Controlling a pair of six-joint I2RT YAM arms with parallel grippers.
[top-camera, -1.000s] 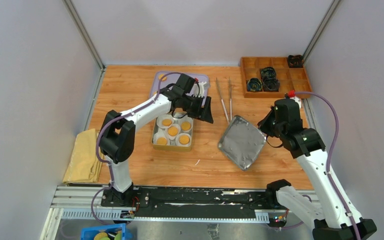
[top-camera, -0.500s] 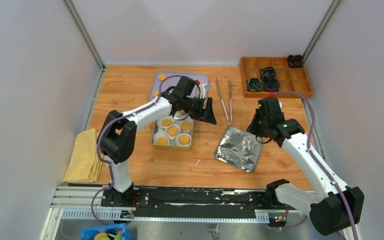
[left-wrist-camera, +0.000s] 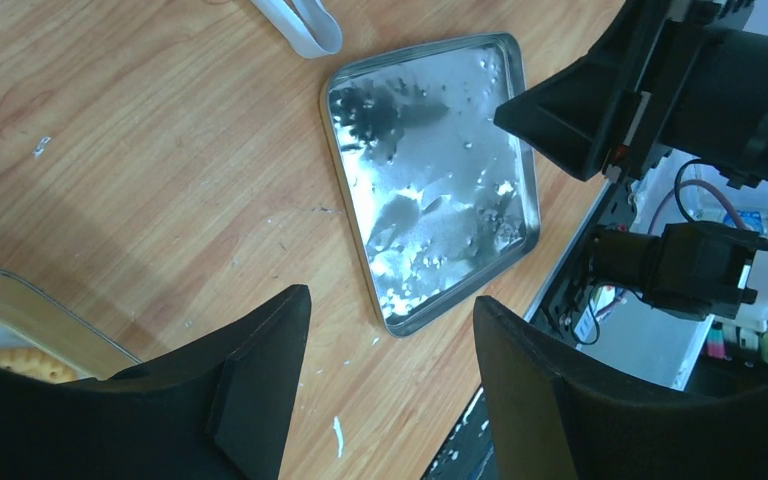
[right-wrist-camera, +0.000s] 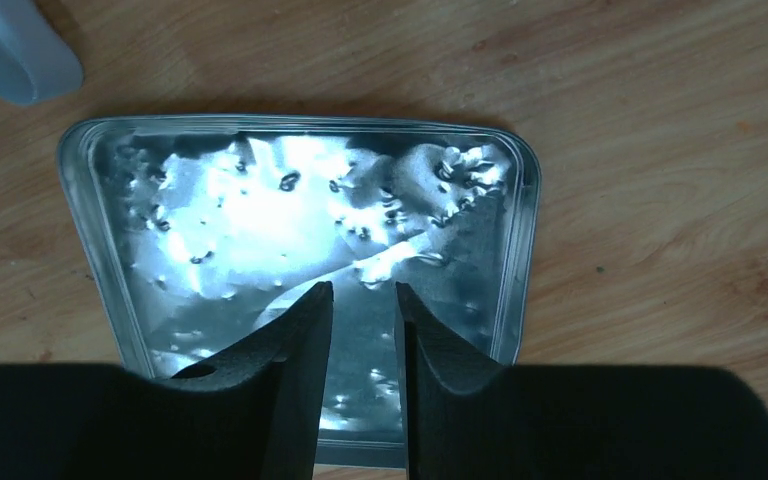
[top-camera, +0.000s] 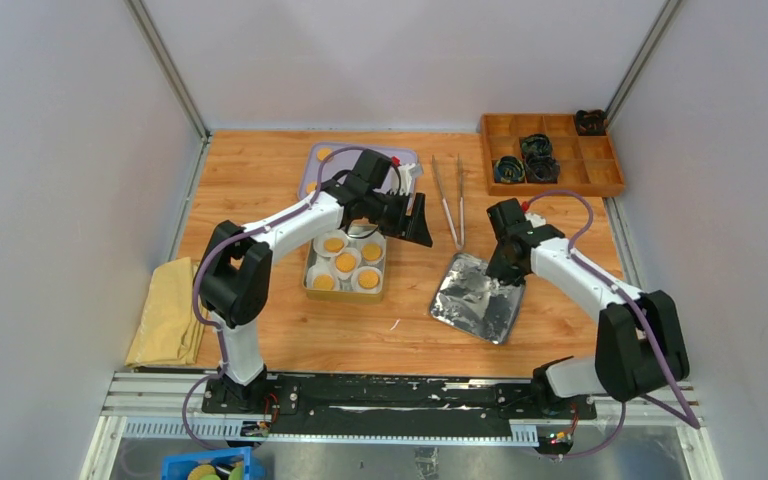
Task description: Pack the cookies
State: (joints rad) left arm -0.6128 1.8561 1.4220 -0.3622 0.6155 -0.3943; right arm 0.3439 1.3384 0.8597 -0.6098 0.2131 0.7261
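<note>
Lid (top-camera: 478, 298) flat on table (top-camera: 250, 170), right of tin (top-camera: 345, 294) of cookies (top-camera: 346, 262). Right gripper (right-wrist-camera: 363, 292) fingers narrowly parted, empty; left gripper (left-wrist-camera: 390, 300) wide, empty. Best: pinch lid rim squarely, lift level.

You had a silver foil tray (top-camera: 478, 298) lying flat on the wooden table (top-camera: 260, 170), metal tongs (top-camera: 450, 200) just beyond it, a wooden organizer (top-camera: 600, 160) holding black coils (top-camera: 535, 152) far right, and a folded yellow cloth (top-camera: 167, 312) at the left.
</note>
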